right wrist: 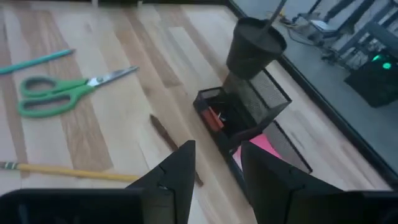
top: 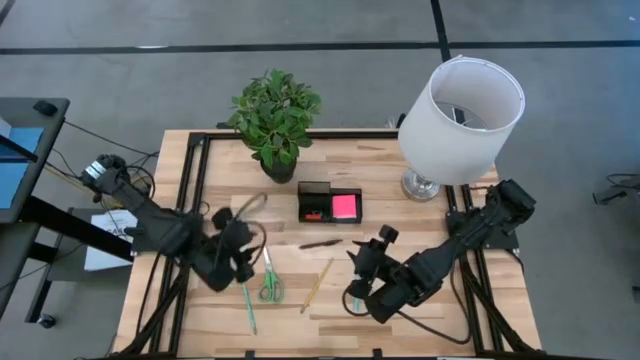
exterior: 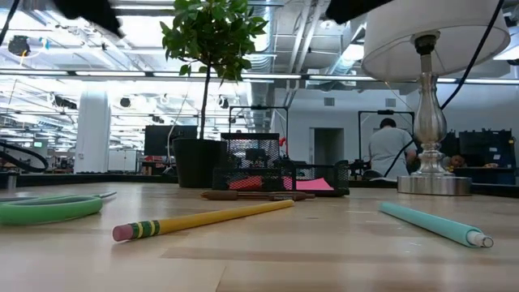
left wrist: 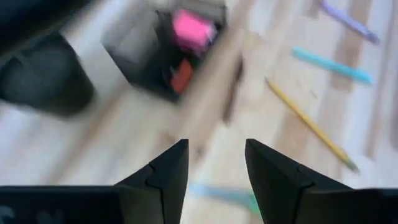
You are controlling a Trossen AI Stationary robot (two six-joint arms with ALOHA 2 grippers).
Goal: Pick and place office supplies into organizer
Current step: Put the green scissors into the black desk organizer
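Note:
The black mesh organizer stands mid-table with a pink sticky-note pad and a red bit inside. On the wood in front of it lie a dark pen, a yellow pencil, green-handled scissors and a teal pen. My left gripper hovers open left of the scissors, pointing toward the organizer. My right gripper hovers open right of the pencil and the dark pen. Both hold nothing.
A potted plant stands just beyond the organizer, at the far edge. A white-shaded lamp fills the far right corner. Another teal pen lies on the right, by my right arm. A person stands far off in the room behind.

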